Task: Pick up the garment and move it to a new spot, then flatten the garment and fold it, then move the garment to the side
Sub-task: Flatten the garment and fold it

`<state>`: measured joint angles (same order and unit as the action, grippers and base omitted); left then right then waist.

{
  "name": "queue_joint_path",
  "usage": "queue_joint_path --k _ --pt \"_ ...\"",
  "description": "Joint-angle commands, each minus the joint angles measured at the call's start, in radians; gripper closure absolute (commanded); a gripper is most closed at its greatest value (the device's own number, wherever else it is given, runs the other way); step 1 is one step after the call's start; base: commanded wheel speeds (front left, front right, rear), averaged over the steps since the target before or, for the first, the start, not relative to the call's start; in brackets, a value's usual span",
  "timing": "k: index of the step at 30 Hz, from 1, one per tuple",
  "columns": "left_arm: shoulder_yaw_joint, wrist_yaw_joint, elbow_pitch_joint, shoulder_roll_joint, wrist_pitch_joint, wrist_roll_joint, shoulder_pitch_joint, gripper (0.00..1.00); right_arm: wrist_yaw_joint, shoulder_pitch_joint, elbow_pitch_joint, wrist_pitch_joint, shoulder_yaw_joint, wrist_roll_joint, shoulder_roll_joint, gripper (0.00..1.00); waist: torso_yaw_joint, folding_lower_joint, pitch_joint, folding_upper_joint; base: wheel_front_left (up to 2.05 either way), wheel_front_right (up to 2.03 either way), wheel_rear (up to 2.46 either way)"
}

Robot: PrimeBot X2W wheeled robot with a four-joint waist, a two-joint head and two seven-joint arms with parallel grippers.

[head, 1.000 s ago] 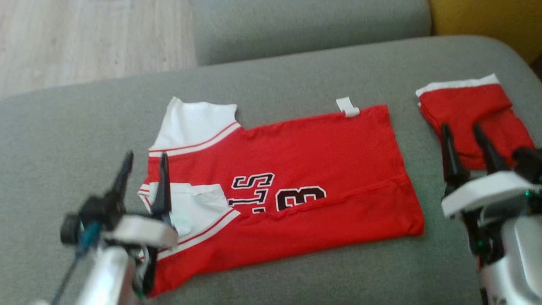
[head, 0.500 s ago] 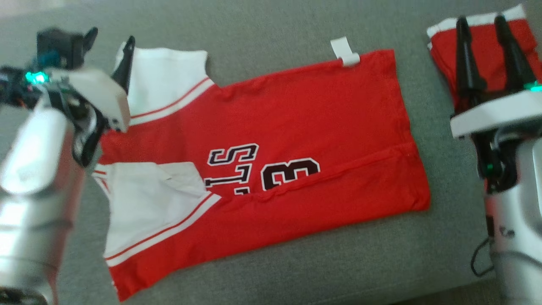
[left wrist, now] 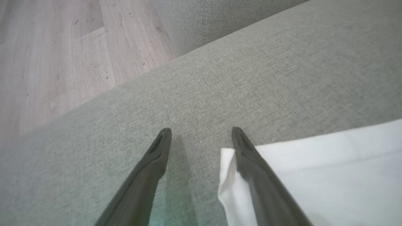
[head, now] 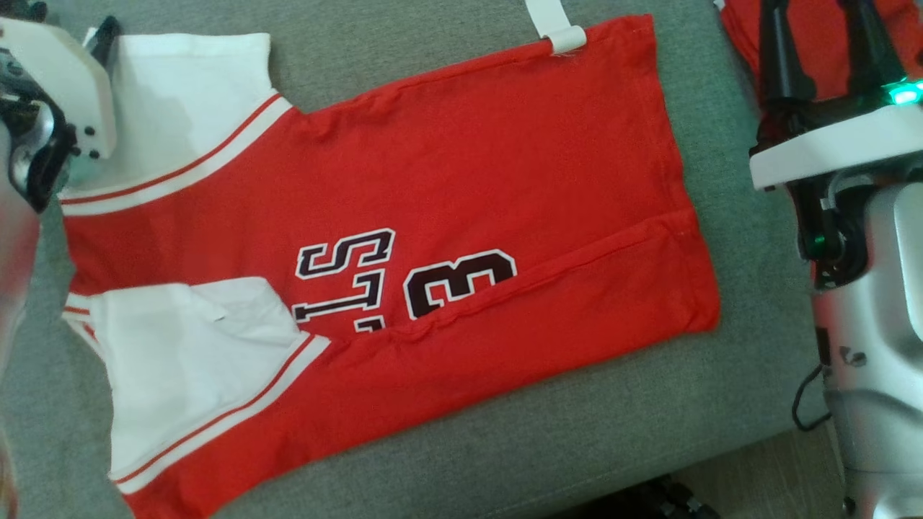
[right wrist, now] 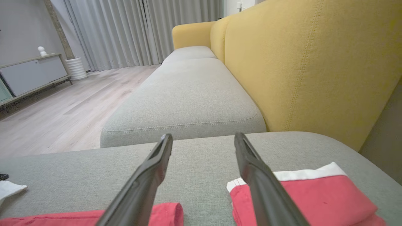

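I have the jersey (head: pixel 404 216) lying spread across the grey cushion (head: pixel 577 432), its near long edge turned up over the lettering, so I judge the folding partly done. My left gripper (left wrist: pixel 201 131) sits low at the far left sleeve (left wrist: pixel 314 163), jaws wide apart and holding nothing: one finger lies over the sleeve's curled white corner, the other over bare cushion. My right gripper (right wrist: pixel 203 136) is also spread and empty, hanging above the gap between the jersey's hem and a second folded piece (right wrist: pixel 301 194) of red cloth. My worry on the left is the bite. If I close here I would catch only the thin tip of the sleeve, which could slip out or lift alone and leave the body behind, or I might pinch the cushion fabric along with it. On the right, the two red cloths lie near each other, and a slightly off descent could grab the folded piece instead of the hem and undo it. An uneven pull between the two arms could also drag the turned-up edge open again. The near side of the cushion ends just below the jersey, so a pull toward me risks sliding it off.
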<state>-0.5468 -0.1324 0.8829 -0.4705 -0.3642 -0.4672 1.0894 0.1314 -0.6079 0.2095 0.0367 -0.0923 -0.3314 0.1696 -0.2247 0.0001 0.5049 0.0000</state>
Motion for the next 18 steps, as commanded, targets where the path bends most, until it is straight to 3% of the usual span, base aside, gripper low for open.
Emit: queue_joint_path --k 1,10,18 --pt "0.004 0.002 0.002 -0.033 -0.011 -0.026 0.019 0.0 -0.001 -0.01 -0.022 0.014 -0.01 -0.003 0.009 0.0 -0.002 -0.0001 -0.005 0.0 0.0 0.0 0.0" --pt "-0.095 0.002 -0.016 -0.021 -0.034 -0.144 0.003 0.0 -0.001 -0.014 0.019 0.008 0.003 0.003 0.018 0.0 0.009 -0.0001 -0.035 0.0 0.0 0.0 0.0" --pt "-0.159 0.002 -0.044 -0.051 -0.013 -0.244 0.005 0.0 -0.001 -0.019 0.053 0.007 0.001 0.003 0.014 0.0 0.018 -0.0001 -0.071 0.0 0.0 0.0 0.0"
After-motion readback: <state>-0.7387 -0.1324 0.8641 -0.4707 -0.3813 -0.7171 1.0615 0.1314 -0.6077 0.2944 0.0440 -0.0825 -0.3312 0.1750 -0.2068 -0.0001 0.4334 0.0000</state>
